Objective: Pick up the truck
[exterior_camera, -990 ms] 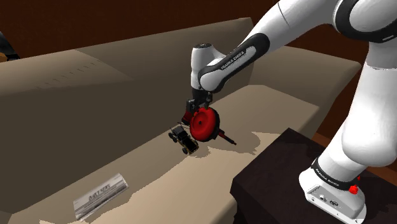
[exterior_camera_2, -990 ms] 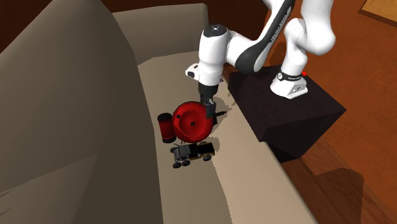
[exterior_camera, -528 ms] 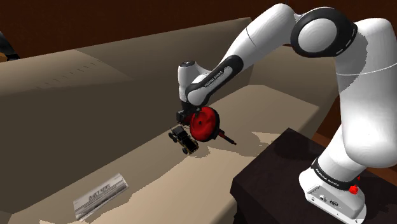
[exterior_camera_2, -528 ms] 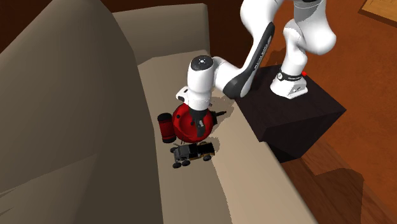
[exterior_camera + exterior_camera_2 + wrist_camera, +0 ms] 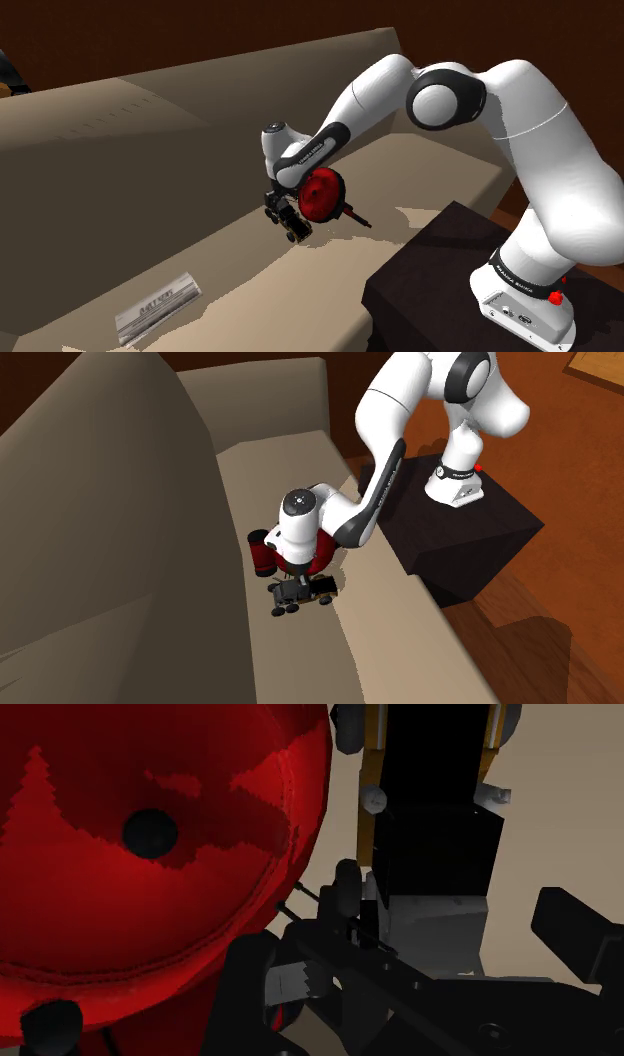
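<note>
1. Where the beige sofa (image 5: pixel 290 462) has its seat cushion, a small black truck (image 5: pixel 303 595) sits nearer the backrest than the seat's front edge; the shoulder view has it mid-seat (image 5: pixel 292 226).
2. Red round object (image 5: pixel 322 193) stands right beside the truck, on the backrest side in the second exterior view (image 5: pixel 262 550). It has a disc-like face and a thin dark stem sticking out toward the shoulder view's right.
3. The arm reaches down from the stand (image 5: pixel 430 280), its wrist low over the seat. Claw (image 5: pixel 281 209) is directly above the truck, between it and the red object in the second exterior view (image 5: pixel 296 576).
4. Claw state: wide. In the wrist view (image 5: pixel 405 944) the two black fingers (image 5: pixel 250 989) stand well apart, with the truck's dark body (image 5: pixel 430 834) in the gap and running on beyond them.
5. Cannot tell whether either finger touches the truck. Truck reads as resting on the cushion.
6. In the wrist view the red object (image 5: pixel 150 854) looms just beside one finger, with a black spot at the centre of its face.
7. Other items: a flat printed paper (image 5: pixel 158 305) lies on the seat, well apart from the truck, toward the shoulder view's lower left.
8. The stand is a dark box (image 5: pixel 470 542) set against the sofa's front, on a brown wooden floor (image 5: pixel 560 472).
</note>
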`<state>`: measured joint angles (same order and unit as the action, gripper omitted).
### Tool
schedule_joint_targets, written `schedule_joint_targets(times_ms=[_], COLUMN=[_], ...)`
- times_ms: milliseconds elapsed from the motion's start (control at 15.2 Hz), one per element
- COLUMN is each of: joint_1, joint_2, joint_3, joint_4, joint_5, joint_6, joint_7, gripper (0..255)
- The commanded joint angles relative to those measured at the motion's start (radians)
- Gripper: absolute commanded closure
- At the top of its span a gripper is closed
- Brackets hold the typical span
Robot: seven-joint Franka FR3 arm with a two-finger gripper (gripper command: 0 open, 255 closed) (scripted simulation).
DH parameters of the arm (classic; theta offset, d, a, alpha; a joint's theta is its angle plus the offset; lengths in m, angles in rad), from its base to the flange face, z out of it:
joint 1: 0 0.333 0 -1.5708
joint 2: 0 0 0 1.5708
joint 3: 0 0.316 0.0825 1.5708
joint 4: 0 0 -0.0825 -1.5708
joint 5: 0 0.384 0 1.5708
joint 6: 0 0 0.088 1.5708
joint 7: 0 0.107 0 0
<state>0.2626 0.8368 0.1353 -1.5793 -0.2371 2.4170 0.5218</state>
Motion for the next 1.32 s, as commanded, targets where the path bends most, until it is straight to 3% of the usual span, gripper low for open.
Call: schedule_joint_targets(times_ms=[0,462,528,1254], joint_1=[0.006,0.012,0.014,0.010], joint_2=[0.037,0.099,0.097,0.076], joint_3=[-0.004,-0.013,-0.013,-0.010], joint_4=[0.036,0.064,0.061,0.053], joint_5=[-0.003,-0.010,-0.010,-0.008], joint_6=[0.000,0.034,0.035,0.023], joint_7=[0.002,0.007,0.010,0.006], gripper=[0,0,255,255])
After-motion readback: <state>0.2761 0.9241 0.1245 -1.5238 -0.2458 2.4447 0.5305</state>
